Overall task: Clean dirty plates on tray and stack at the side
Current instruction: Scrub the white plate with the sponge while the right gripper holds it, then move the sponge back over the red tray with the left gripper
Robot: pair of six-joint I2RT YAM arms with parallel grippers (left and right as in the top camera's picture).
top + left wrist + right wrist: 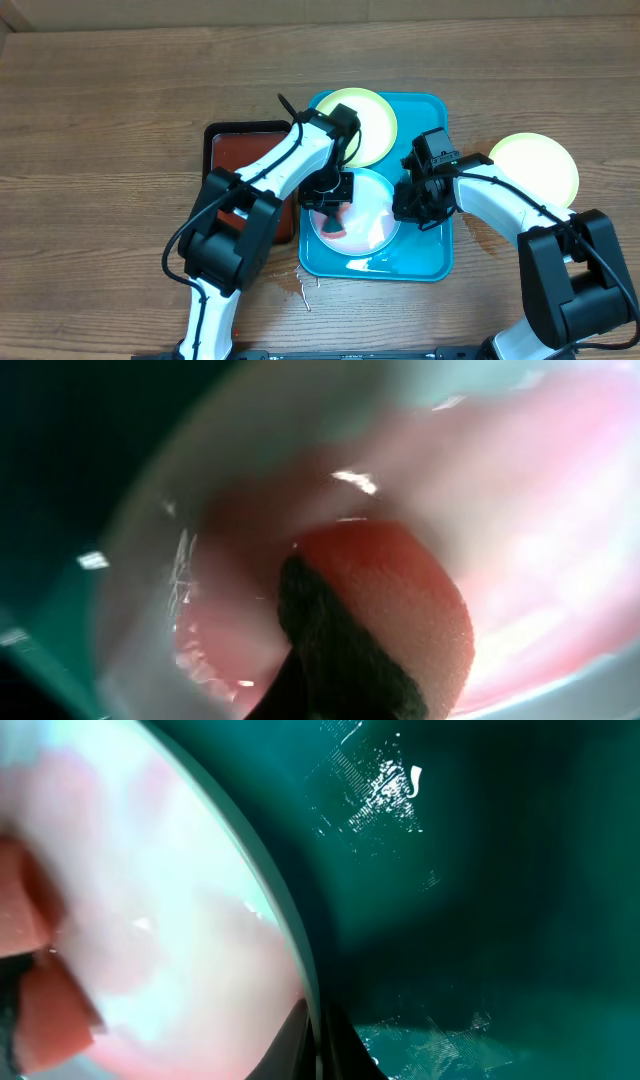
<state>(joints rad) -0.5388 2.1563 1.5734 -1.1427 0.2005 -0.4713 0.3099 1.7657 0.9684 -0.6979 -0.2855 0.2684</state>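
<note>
The turquoise tray [425,255] holds two plates. A yellow-green plate [368,125] lies at its far end. A pale-blue-rimmed plate [375,225] with red smears lies in its middle. My left gripper [328,205] is shut on a red sponge with a dark scouring side [400,610] and holds it at this plate's front left part. My right gripper [420,205] is shut on the plate's right rim; its fingers [322,1045] pinch the edge of the plate [150,920]. A second yellow-green plate [535,165] lies on the table to the right of the tray.
A black-rimmed dark red tray [250,150] sits to the left of the turquoise one, partly under my left arm. Water drops [305,285] lie on the wood near the tray's front left corner. The tray floor [480,870] is wet.
</note>
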